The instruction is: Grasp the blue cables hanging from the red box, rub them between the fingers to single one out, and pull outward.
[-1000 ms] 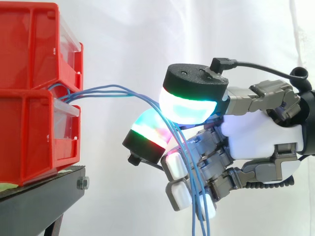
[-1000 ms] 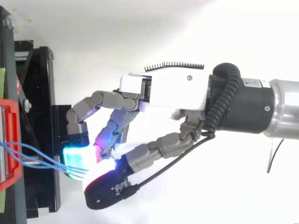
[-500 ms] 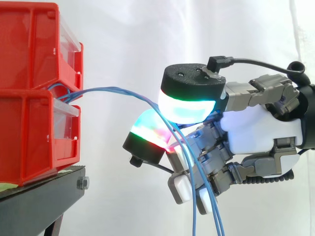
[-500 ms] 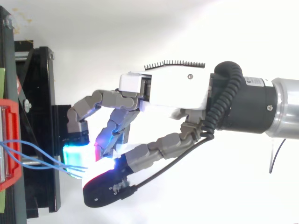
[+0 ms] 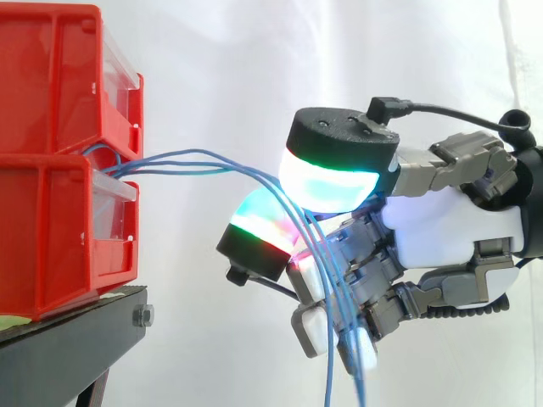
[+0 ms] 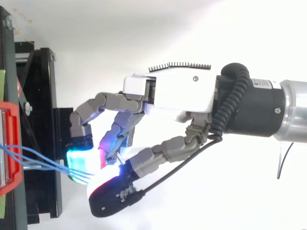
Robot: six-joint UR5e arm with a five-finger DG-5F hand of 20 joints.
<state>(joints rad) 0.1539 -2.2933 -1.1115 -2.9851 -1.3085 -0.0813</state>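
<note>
Off the stand's edge, my robot hand pinches the blue cables hanging from the red box.

Blue cables: their start lies out of sight inside the 2 stacked red bins. The stretch between the hand's glowing pads is covered, and the lower ends leave the side view's bottom edge. Where the strands bunch they cannot be counted. The left edge crops the bins, the bottom edge the black stand. In the top view the right edge crops the arm.
</note>
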